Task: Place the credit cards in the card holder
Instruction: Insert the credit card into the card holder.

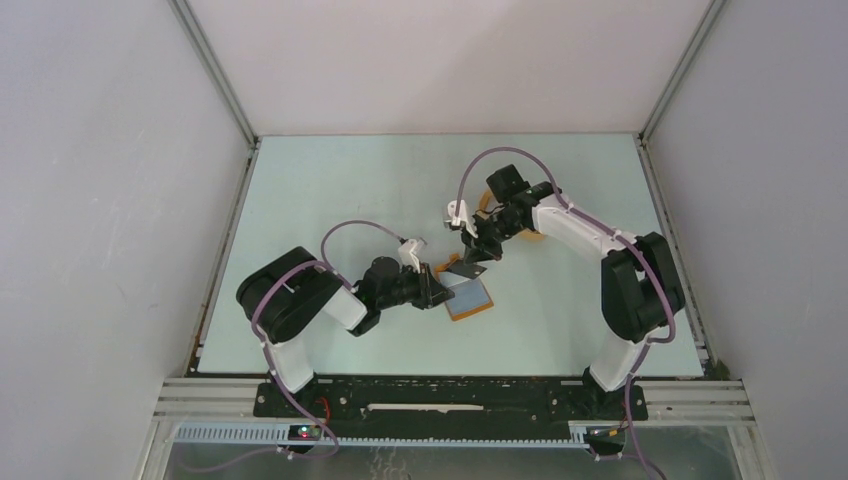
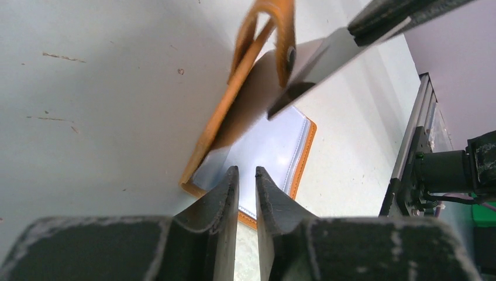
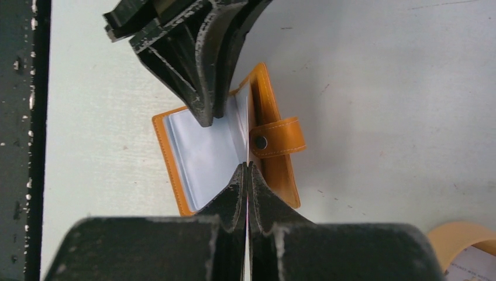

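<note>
top: high, distant | wrists: close, probably downward | shared: card holder (image 1: 468,298)

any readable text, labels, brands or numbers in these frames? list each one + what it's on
No legible text in any view.
White card in the orange tray, right wrist view: faint print lines, too small and blurred to read.
Card holder: no brand or lettering visible, only a plain snap button.
Grey card in the right gripper: no print visible.

Leather-like card holder (image 3: 272,99), glossy sleeves (image 3: 199,152), smooth plastic credit card (image 2: 319,64)
</note>
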Tool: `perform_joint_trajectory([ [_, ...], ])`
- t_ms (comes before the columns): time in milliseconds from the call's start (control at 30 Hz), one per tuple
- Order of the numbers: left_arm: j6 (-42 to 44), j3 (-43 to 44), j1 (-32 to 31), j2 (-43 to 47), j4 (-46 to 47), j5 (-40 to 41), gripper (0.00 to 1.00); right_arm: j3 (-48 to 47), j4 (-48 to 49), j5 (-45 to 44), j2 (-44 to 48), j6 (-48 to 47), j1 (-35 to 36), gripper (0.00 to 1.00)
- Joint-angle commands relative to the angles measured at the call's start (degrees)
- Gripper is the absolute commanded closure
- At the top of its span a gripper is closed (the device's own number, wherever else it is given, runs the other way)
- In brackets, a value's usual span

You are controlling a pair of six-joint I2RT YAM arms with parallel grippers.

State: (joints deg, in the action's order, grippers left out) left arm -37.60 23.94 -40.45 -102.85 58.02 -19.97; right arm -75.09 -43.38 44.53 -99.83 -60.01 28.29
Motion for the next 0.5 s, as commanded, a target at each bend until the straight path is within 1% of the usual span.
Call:
perform_joint_trajectory([
  [0, 0.5, -0.9, 0.5, -0.3, 1.0, -1.2, 0.79, -4.5, 0.7, -0.8, -1.9, -0.1, 0.5, 1.00],
  [200, 2.9, -1.1, 0.6, -0.1, -0.6, -0.8, 0.79, -9.5, -4.8, 0.6, -6.1, -2.9, 0.6, 1.00],
  [467, 5.3, -1.4, 0.6, 1.2, -2.4, 0.2, 0.79, -17.8, -17.3, 2.4, -13.3, -8.5, 0.7, 1.00],
])
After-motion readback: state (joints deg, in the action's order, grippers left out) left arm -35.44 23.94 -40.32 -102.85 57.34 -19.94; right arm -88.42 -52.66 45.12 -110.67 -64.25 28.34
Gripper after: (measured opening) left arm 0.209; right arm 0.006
